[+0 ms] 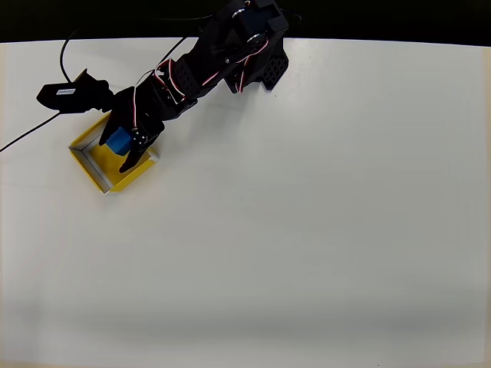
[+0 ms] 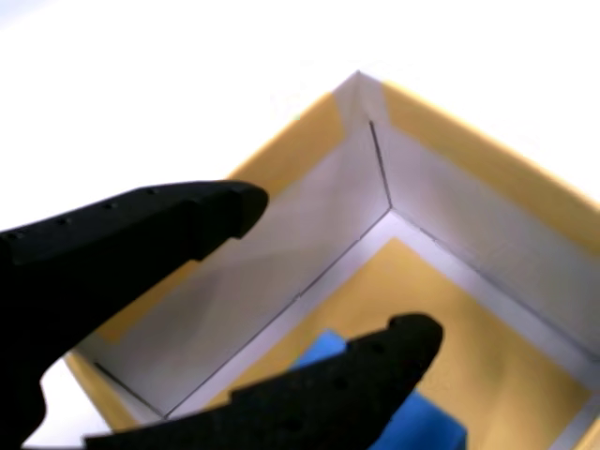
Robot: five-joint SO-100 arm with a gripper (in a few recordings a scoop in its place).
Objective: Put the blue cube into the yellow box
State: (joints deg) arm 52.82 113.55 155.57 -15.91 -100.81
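The yellow box [image 1: 87, 159] sits at the table's left in the overhead view, tilted like a diamond. My gripper [image 1: 117, 151] hangs over its inside, and the blue cube [image 1: 119, 141] shows between the black fingers. In the wrist view the gripper [image 2: 337, 267] is open with a wide gap, through which I see the box's pale inner corner [image 2: 375, 178]. The blue cube [image 2: 431, 424] lies low on the yellow floor, partly hidden behind the lower finger [image 2: 375, 366] and not held between the two fingers.
A black cable [image 1: 31, 132] and a black camera part [image 1: 69, 96] reach past the box's far left side. The arm's base [image 1: 257, 46] stands at the table's back edge. White table spreads to the right and front.
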